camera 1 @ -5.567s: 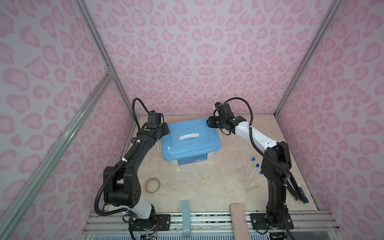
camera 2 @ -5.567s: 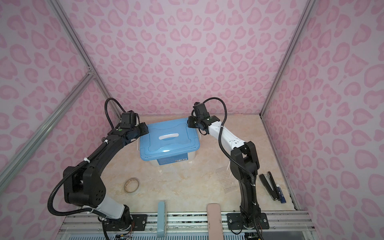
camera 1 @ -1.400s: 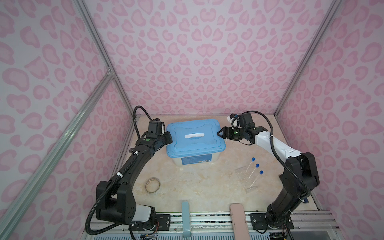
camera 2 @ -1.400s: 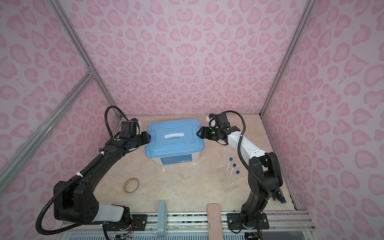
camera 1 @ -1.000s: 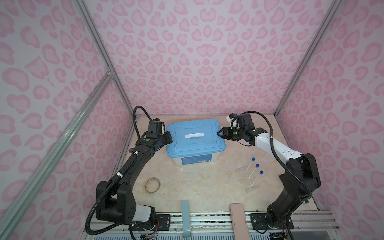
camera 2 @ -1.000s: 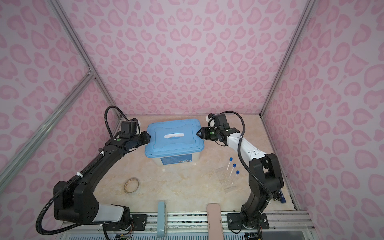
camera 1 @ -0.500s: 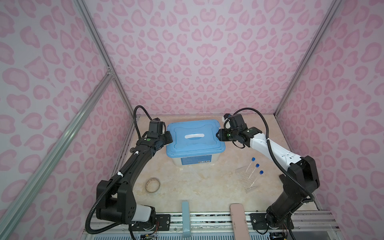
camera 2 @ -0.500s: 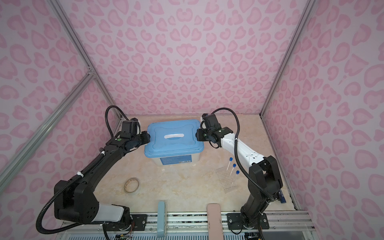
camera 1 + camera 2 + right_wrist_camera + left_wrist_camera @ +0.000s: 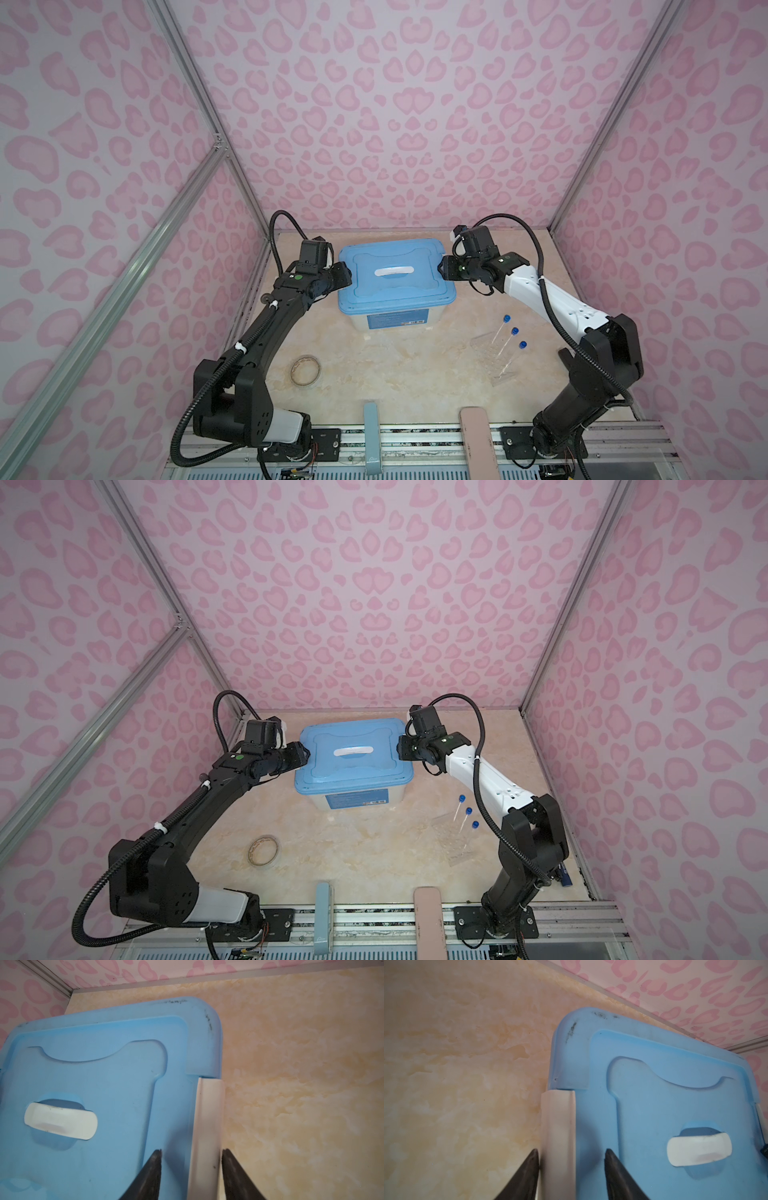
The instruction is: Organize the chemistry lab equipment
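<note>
Two grippers, left gripper and right gripper, stand part-open astride the white side latches of the lidded blue storage box at far centre, gripping nothing I can confirm, while three blue-capped test tubes lie loose near right.

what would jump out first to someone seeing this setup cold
The blue-lidded storage box at the back middle of the table, with the left gripper and right gripper at its opposite ends, jaws open astride the white side latches. Next, the three blue-capped test tubes lying on the table to the right, and the roll of tape front left.
</note>
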`<state>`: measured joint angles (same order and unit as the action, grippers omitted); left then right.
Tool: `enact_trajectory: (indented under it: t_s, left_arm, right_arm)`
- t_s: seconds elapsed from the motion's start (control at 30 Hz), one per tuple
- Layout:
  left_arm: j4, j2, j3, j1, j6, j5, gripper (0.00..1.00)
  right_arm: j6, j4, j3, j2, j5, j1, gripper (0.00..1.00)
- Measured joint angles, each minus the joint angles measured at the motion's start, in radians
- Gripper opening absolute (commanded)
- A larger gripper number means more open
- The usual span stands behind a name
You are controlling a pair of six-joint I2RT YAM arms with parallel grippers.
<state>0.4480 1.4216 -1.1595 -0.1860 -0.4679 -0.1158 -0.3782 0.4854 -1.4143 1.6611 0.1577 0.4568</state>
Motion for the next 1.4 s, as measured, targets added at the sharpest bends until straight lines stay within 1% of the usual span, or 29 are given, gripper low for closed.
enact_trajectory:
  t_s: [0.1,0.13,0.23,0.3,0.43,0.57,0.6,0.67,0.73,0.8,0.9,0.97,1.1,1.17,1.27,1.33,1.4]
  left_arm:
    - [0.022,-0.02,-0.02,0.015,0.008,0.0,0.72]
    - [0.024,-0.03,-0.024,0.024,0.01,-0.006,0.74]
    - [0.029,-0.072,-0.026,0.053,0.016,-0.031,0.88]
    - [0.029,-0.121,-0.026,0.069,0.021,-0.037,0.97]
    - [0.014,-0.253,0.011,0.079,0.055,-0.008,0.96]
    - [-0.016,-0.372,0.107,0.08,0.09,0.089,0.96]
    - [-0.021,-0.391,0.124,0.08,0.101,0.106,0.96]
    - [-0.036,-0.421,0.154,0.082,0.105,0.155,0.96]
    - [-0.057,-0.43,0.171,0.087,0.105,0.192,0.96]
    - [-0.089,-0.438,0.198,0.093,0.121,0.217,0.96]
    - [-0.145,-0.459,0.261,0.096,0.159,0.247,0.97]
    - [-0.216,-0.474,0.332,0.098,0.197,0.262,0.99]
    - [-0.272,-0.457,0.415,0.113,0.215,0.318,0.99]
    - [-0.346,-0.445,0.461,0.116,0.219,0.369,0.97]
    - [-0.427,-0.432,0.541,0.116,0.237,0.439,0.97]
    - [-0.467,-0.429,0.587,0.117,0.244,0.487,0.97]
    - [-0.522,-0.418,0.63,0.119,0.244,0.513,0.97]
  right_arm:
    - [-0.003,0.012,-0.005,-0.014,-0.014,-0.012,0.62]
    - [-0.003,0.016,-0.005,-0.019,-0.022,-0.015,0.66]
    - [-0.001,0.031,-0.011,-0.049,-0.036,-0.026,0.78]
    - [0.011,0.033,-0.02,-0.082,-0.063,-0.027,0.82]
    - [0.058,0.027,-0.015,-0.172,-0.101,-0.028,0.89]
    - [0.104,0.008,0.047,-0.288,-0.188,-0.034,0.89]
    - [0.121,0.002,0.067,-0.314,-0.208,-0.034,0.9]
    - [0.166,-0.013,0.126,-0.38,-0.253,-0.038,0.96]
    - [0.194,-0.03,0.177,-0.431,-0.297,-0.053,0.96]
    - [0.202,-0.04,0.224,-0.477,-0.321,-0.111,0.96]
    - [0.173,-0.098,0.32,-0.544,-0.315,-0.274,0.96]
    - [0.145,-0.144,0.4,-0.572,-0.303,-0.36,0.96]
    - [0.148,-0.228,0.526,-0.584,-0.296,-0.45,0.96]
    - [0.166,-0.274,0.587,-0.572,-0.289,-0.516,0.96]
    - [0.171,-0.342,0.663,-0.541,-0.259,-0.616,0.96]
    - [0.178,-0.383,0.702,-0.518,-0.253,-0.642,0.96]
    - [0.188,-0.43,0.728,-0.491,-0.227,-0.646,0.96]
